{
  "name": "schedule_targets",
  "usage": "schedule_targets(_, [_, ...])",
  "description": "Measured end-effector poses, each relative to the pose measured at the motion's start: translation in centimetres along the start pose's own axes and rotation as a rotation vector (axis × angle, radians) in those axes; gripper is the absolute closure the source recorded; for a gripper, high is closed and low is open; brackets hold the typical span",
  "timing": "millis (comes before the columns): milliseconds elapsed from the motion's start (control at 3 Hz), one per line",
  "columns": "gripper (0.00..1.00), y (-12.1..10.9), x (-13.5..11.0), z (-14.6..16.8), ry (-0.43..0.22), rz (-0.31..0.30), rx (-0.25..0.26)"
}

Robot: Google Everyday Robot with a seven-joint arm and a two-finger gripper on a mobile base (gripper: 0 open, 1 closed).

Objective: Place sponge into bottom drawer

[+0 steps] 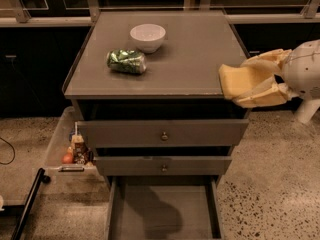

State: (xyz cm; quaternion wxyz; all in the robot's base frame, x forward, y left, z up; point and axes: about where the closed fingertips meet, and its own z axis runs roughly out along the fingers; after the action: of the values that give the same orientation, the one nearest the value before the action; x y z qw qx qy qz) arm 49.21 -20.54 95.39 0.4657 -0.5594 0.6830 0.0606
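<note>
My gripper (250, 81) is at the right, level with the cabinet top's front right corner. It is shut on the sponge (234, 80), a pale-yellow foam block held between the pale-yellow fingers (262, 98). The sponge hangs over the right front corner of the cabinet top. The bottom drawer (195, 206) is pulled open below, with a bare grey floor carrying a shadow. It lies down and to the left of the sponge.
A white bowl (147, 36) and a crumpled green can (126, 61) lie on the cabinet top (195, 49). Two upper drawers with knobs (164, 136) stick out slightly. A side tray with small items (75, 151) stands to the left of the cabinet.
</note>
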Motion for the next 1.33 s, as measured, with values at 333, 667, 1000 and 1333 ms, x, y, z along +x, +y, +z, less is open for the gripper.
schedule_targets(333, [1.00, 0.9, 0.6, 1.3, -0.001, 0.023, -0.014])
schedule_targets(667, [1.00, 3.8, 4.0, 3.8, 0.038, 0.105, -0.011])
schedule_targets(1000, [1.00, 8.8, 9.6, 8.1, 0.072, 0.172, -0.049])
schedule_targets(1333, [1.00, 12.4, 14.4, 12.1, 0.086, 0.187, -0.076])
